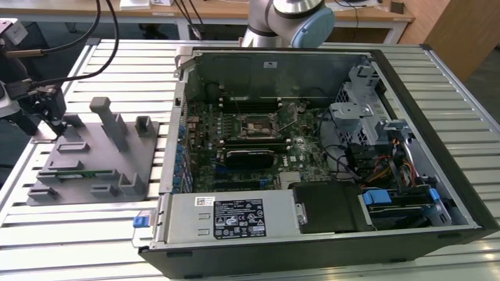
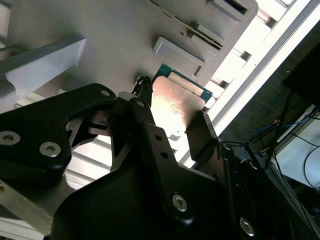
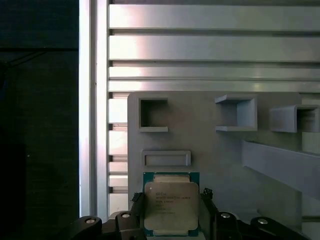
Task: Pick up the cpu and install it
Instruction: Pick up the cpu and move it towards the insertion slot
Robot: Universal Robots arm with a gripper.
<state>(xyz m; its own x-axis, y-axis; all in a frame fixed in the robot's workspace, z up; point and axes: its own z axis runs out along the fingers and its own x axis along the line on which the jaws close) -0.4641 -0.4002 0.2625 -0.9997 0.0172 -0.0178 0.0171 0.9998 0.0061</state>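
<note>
Closest to the lens in the second wrist view is the gripper (image 2: 172, 125), its black fingers (image 2: 201, 137) closed on two opposite edges of the cpu (image 2: 175, 102), silvery top up. Behind it lies the grey tray (image 2: 115, 35). Past the tray's rim the bright slats of the table (image 2: 237, 65) end at a dark drop with cables.

In the first wrist view the cpu (image 3: 171, 207) sits between the fingertips, just beside a low rectangular ridge (image 3: 166, 158) on the tray (image 3: 200, 145). It hangs clear of the tray. The tray's edge runs near the edge of the table (image 3: 210, 45), with dark floor beyond.

In the exterior view the gripper (image 1: 51, 117) stands at the tray's (image 1: 78, 158) far corner on the exterior view's left, near the table's (image 1: 78, 246) edge. A memory stick (image 1: 78, 173) lies in the tray's nearer part. The open computer case (image 1: 312, 252) lies on the exterior view's right, its socket (image 1: 262, 126) well apart from the gripper. A narrow strip of bare slats separates the tray and the case.
</note>
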